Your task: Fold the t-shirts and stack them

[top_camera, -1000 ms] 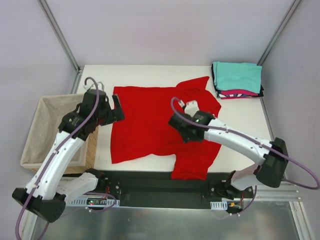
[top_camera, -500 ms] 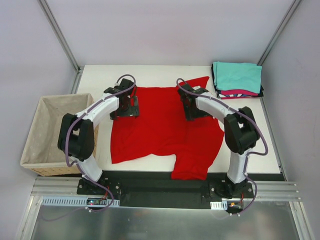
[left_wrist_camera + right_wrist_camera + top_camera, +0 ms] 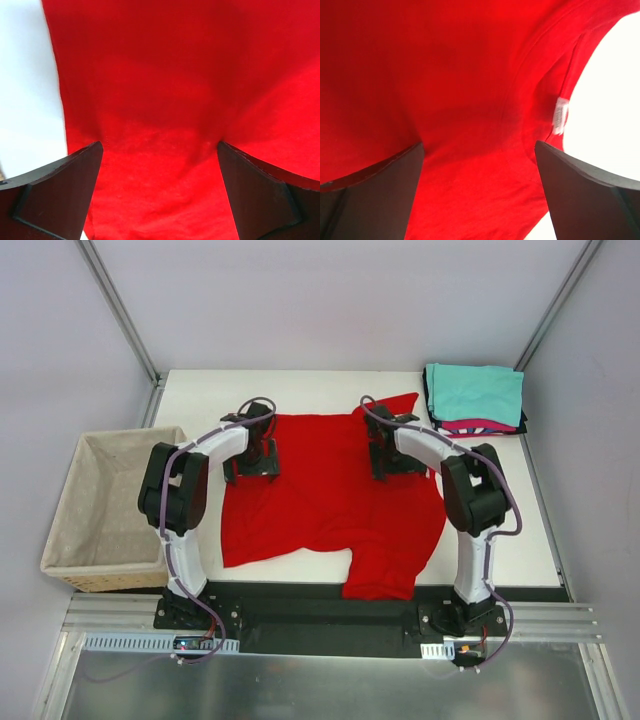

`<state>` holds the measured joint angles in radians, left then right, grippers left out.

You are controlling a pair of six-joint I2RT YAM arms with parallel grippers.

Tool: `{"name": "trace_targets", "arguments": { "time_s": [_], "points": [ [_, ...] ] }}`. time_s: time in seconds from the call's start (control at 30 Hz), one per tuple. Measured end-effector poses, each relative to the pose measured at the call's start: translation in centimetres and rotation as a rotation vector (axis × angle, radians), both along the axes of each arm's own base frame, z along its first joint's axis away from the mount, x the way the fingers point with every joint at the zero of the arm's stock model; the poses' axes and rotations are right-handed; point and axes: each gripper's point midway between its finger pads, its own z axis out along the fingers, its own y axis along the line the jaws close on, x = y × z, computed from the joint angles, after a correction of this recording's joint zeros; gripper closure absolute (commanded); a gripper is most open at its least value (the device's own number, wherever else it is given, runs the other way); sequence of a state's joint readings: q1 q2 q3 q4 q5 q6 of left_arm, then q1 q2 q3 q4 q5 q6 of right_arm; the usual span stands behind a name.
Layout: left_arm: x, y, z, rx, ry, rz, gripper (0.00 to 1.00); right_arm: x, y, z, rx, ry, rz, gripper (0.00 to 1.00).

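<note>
Top external: left gripper (image 3: 252,458) and right gripper (image 3: 388,462), jaws apart, over limp bright red cloth t-shirt (image 3: 320,505), probably best pinched along its edges.

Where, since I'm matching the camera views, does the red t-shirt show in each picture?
Top external: red t-shirt spread flat, centre of picture.
Left wrist: red t-shirt fills all but a left strip.
Right wrist: red t-shirt fills all but the right edge.
Shared landmark: white table beside the shirt's edge.
</note>
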<state>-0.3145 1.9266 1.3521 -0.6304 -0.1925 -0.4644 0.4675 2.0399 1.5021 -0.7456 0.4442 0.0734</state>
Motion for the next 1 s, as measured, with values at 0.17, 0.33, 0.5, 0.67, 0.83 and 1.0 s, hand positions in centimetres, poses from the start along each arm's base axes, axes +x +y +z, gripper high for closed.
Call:
{"name": "trace_targets", "arguments": {
  "time_s": [0.17, 0.33, 0.5, 0.67, 0.83, 1.0],
  "points": [
    [-1.0, 0.2, -0.8, -0.004, 0.015, 0.021, 0.01, -1.7, -0.6, 0.0, -0.001, -0.010, -0.011, 0.03],
    [-2.3, 0.0, -1.0, -0.020, 0.019, 0.042, 0.01, -5.0, -1.4, 0.1, -0.021, 0.015, -0.003, 0.03],
    [-5.4, -1.3, -1.2, -0.037, 0.027, 0.024, 0.01, -8.8, -0.9, 0.2, -0.078, 0.042, 0.061, 0.03],
    [-10.0, -2.9, -1.2, -0.050, 0.055, -0.017, 0.01, -12.9, 0.9, 0.6, -0.126, 0.057, 0.165, 0.03],
    [-15.0, -3.6, -1.1, -0.067, 0.089, -0.050, 0.01, -15.1, 1.5, 1.2, -0.143, 0.044, 0.203, 0.03],
    [-18.7, -2.8, 0.5, -0.087, 0.089, -0.037, 0.01, -16.1, 0.5, 2.8, -0.168, 0.014, 0.189, 0.03]
  ]
}}
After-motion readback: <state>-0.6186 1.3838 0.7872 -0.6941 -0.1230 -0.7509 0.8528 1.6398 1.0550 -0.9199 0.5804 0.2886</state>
